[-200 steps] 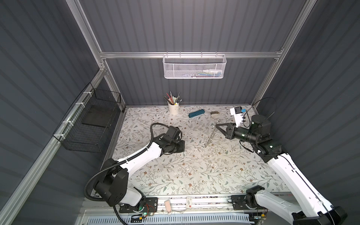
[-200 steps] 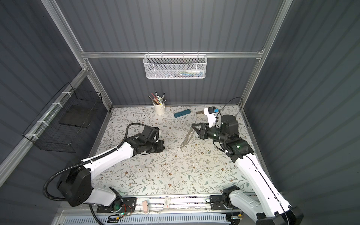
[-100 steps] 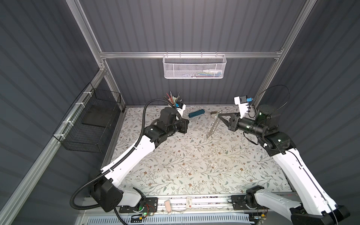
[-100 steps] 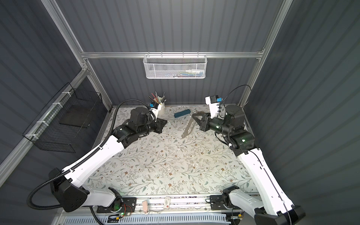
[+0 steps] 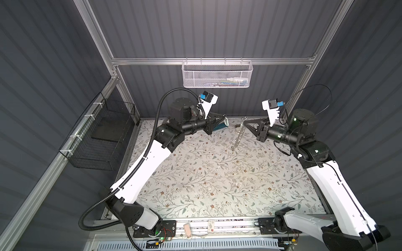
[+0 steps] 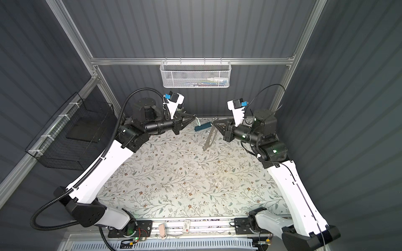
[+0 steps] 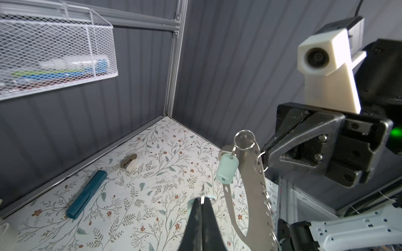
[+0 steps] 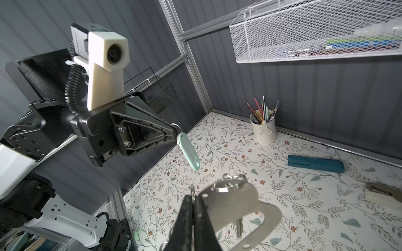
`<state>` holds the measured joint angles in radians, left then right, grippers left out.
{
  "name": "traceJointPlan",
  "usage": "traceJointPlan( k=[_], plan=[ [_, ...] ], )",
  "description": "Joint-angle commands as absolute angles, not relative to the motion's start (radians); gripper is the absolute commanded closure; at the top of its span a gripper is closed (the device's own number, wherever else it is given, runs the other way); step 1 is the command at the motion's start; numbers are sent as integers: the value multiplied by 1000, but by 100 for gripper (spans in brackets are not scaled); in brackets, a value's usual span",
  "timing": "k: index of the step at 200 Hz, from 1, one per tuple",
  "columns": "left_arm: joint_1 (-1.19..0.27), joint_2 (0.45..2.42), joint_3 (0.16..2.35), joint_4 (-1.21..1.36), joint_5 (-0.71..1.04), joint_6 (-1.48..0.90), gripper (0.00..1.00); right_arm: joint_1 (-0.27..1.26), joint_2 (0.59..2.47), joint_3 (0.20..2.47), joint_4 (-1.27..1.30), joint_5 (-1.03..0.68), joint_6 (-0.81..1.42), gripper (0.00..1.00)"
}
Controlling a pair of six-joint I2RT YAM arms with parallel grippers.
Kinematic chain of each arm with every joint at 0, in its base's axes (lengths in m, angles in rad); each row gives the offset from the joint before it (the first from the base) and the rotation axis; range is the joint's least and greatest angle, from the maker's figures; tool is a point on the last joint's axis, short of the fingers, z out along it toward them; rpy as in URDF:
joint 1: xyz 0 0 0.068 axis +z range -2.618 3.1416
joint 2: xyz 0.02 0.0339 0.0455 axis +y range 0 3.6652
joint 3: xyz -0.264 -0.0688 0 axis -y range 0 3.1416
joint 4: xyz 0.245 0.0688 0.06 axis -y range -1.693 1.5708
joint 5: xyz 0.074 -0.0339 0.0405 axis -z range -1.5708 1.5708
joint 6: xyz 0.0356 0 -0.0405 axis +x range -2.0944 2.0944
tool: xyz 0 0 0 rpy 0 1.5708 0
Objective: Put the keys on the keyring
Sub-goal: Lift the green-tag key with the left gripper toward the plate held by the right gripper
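Done: first key on keyring, pinched by right end effector | todo: second key, keyring's 9 o'clock, pinched by left end effector, unthreaded.

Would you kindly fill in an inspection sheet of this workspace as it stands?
Surface: floral mat, no spills seen.
Job's things: keyring held aloft, one tagged key hanging from its top ring; second key dangling from the left end effector.
Clutter: dark-teal case, pencil cup and small beige item near the back wall.
End effectors: left shut on the second key's ring; right end effector shut on the keyring's edge.
Cables: corrugated conduit arching over the left arm; thin black cable looping above the right arm.
Surroundings: white mesh basket on the back rail; black wire basket on the left wall.
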<state>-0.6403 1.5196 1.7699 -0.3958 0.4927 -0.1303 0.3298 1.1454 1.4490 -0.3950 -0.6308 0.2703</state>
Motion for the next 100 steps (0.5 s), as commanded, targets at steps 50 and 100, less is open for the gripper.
traceJointPlan(
  k=[50, 100],
  plan=[
    [-632, 1585, 1852, -544, 663, -39, 100, 365, 1217, 1542, -432, -664, 158, 94],
    [-591, 1585, 1876, -579, 736, -22, 100, 381, 1240, 1560, -469, -635, 88, 93]
  ],
)
